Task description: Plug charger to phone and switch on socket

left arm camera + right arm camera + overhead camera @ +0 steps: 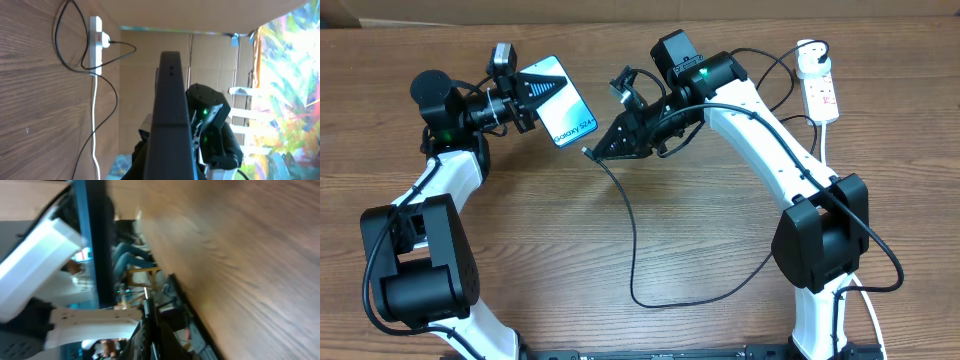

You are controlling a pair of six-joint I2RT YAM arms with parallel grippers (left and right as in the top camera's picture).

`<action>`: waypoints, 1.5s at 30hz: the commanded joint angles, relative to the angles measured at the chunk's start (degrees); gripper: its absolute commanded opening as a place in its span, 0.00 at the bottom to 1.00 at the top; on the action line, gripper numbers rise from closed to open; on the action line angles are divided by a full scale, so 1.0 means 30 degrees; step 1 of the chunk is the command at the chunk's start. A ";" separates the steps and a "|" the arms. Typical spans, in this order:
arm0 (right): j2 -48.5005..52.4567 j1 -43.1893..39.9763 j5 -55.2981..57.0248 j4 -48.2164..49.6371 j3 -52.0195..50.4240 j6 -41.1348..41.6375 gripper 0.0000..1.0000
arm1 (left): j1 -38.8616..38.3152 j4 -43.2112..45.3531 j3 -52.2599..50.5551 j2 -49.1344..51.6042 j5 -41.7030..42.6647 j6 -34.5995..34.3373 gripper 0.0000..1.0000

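left end effector (527, 100) clamped on the phone (563, 100), right end effector (603, 147) pinching the charger (634, 250) near its connector tip, tip just beside the phone's edge, cable looping across the counter (720, 240), socket (820, 88) far right

Small dark lettering reading "Galaxy S24+" stands on the light blue screen of the phone (568, 105), seen from the overhead camera. The words sit near the screen's lower right end and slant with the phone, which lies at an angle. In both wrist views nothing is sharp enough to read.
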 commanded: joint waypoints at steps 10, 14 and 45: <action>0.0153 -0.0124 1.2845 -0.0408 -0.0022 0.2725 0.04 | 0.0036 0.0153 0.0430 -0.0138 -0.0874 0.0036 0.04; 0.0576 -0.0124 1.4695 -0.0197 -0.0102 0.3344 0.04 | 0.0036 0.0153 0.0430 -0.0138 -0.1086 0.0029 0.04; 0.3774 0.0823 1.6830 0.4218 -0.1741 0.4626 0.38 | 0.0036 0.0153 0.0430 -0.0138 -0.0758 0.0029 0.04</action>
